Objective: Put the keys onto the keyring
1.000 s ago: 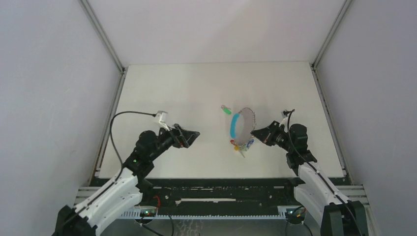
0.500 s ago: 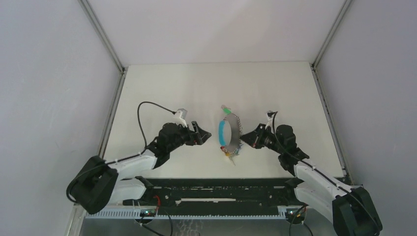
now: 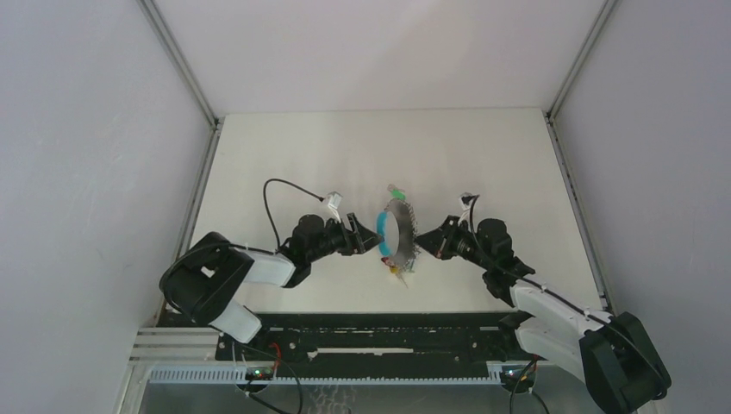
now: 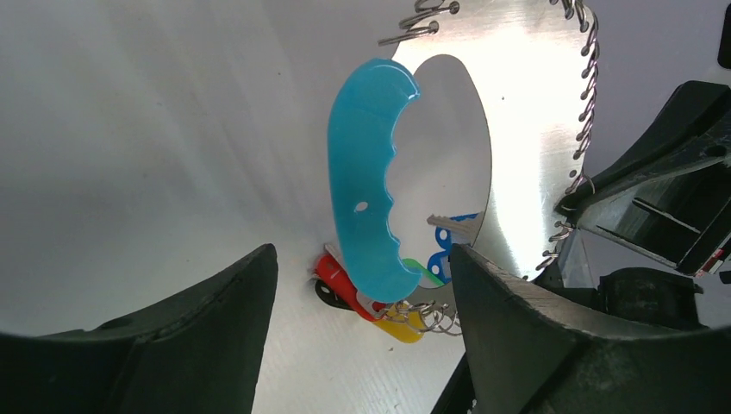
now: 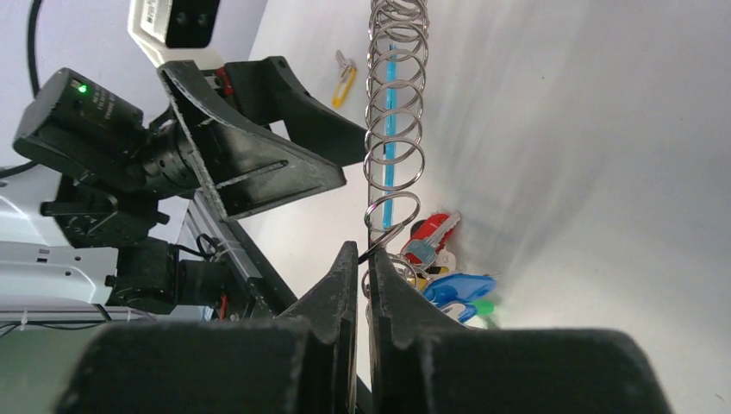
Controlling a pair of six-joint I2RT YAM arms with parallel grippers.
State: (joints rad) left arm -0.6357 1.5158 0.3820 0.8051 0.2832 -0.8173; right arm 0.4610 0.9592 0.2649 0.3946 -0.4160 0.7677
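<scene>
Keyring (image 4: 362,190) of blue plastic band plus wire loops, pinched by right claw (image 5: 364,252); left claw (image 4: 362,250) gaping at its 9 o'clock.

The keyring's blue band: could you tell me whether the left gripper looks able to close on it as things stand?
Probably yes. The left gripper is open, the blue band stands just ahead of its jaws with nothing between, and the right gripper pinches the keyring upright.

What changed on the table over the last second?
The left end effector reached right, open, up to the keyring. The right end effector, shut on the keyring, pulled it left and tipped it upright. The green-headed key stayed put.
</scene>
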